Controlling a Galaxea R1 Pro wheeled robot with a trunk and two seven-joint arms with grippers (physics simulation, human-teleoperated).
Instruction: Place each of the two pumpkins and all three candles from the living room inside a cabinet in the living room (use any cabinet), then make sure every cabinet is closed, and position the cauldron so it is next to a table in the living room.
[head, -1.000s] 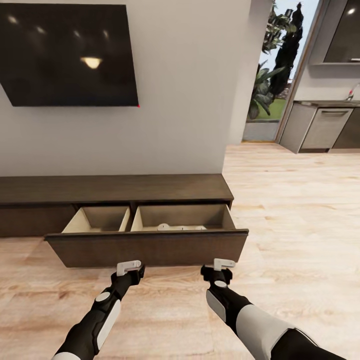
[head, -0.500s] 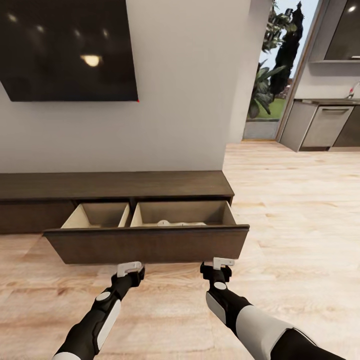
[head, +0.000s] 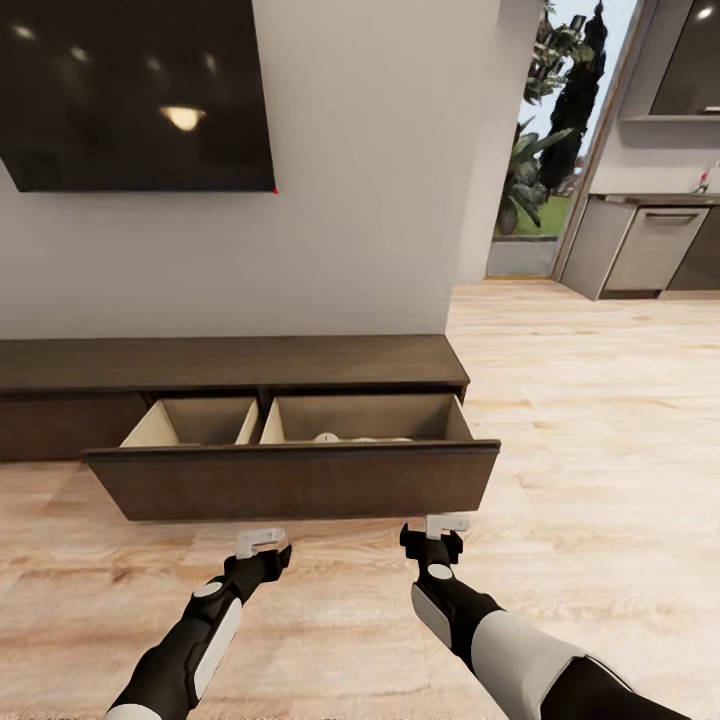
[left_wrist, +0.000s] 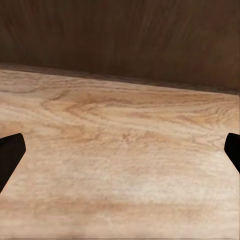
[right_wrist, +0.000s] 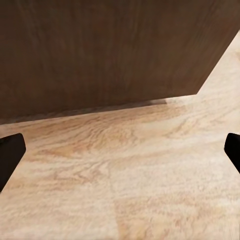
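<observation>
— Where do our fingers stand?

— Both sets are spread wide and empty. In each wrist view the dark tips sit at the far edges with bare floor between them. The left gripper (head: 263, 541) and right gripper (head: 446, 524) hover low, just short of the pulled-out drawer front (head: 292, 482).

— And the cabinet (head: 230, 362)?

— It runs along the wall under the television (head: 135, 95), with that one wide drawer open. Its pale interior has two compartments, and in the right one something light (head: 328, 437) peeks over the front's top edge. It is too hidden for us to say what it is.

— So the step is closing it?

— We judge so. We should set both grippers flat against the front, one on each side of its middle, and push together so it slides straight. If one arm leads, the drawer may skew and bind.

— Anything to watch?

— We should keep the tips above the floor (head: 590, 450) and below the top edge, press slowly, and stop once the front sits flush with its neighbours.
</observation>
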